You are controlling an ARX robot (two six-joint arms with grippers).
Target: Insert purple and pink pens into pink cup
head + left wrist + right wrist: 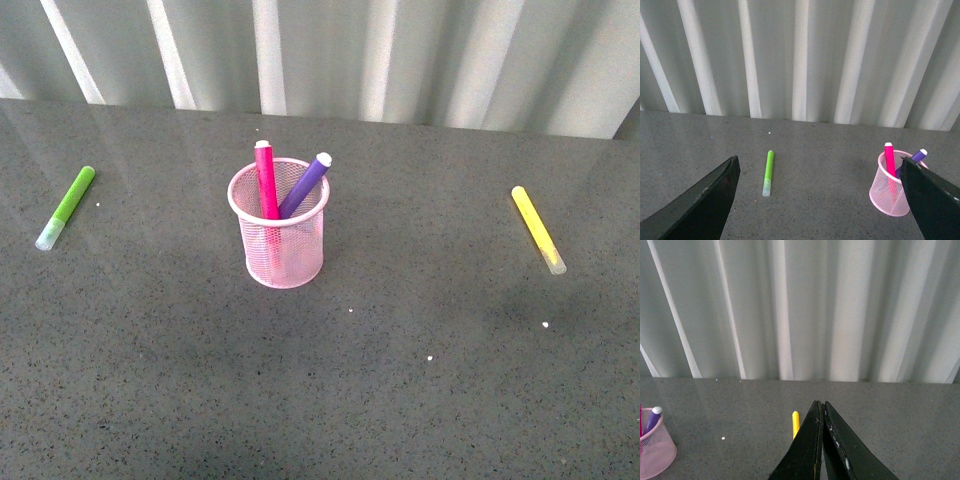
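Pens first: the short thick magenta-pink marker pen (266, 182) and the short thick purple-barrelled marker pen (305, 185) both stand inside the round pink wire-mesh cup (279, 240), which sits upright near the middle of the dark speckled stone counter (400, 380). The pink pen stands almost straight against the near-left wall of the cup. The purple one leans away from it, its tip resting over the far-right rim. Being longer than the cup is deep, both poke out above the rim, and the mesh wall props them at those angles. By the look of it, the task is finished.

The lime-green marker (68, 206) lies flat well to the left of the cup, and the yellow marker (537, 228) lies flat well to the right. Neither belongs in the cup, so it makes sense that they are left out on the counter.

No arm shows in the front view. In the left wrist view the left end effector (820, 200) has its two dark fingers spread wide with nothing between them. In the right wrist view the right end effector (821, 440) has its fingers pressed together, empty, with the yellow marker lying beyond their tips. Both seem pulled back from the cup, which fits work already done.
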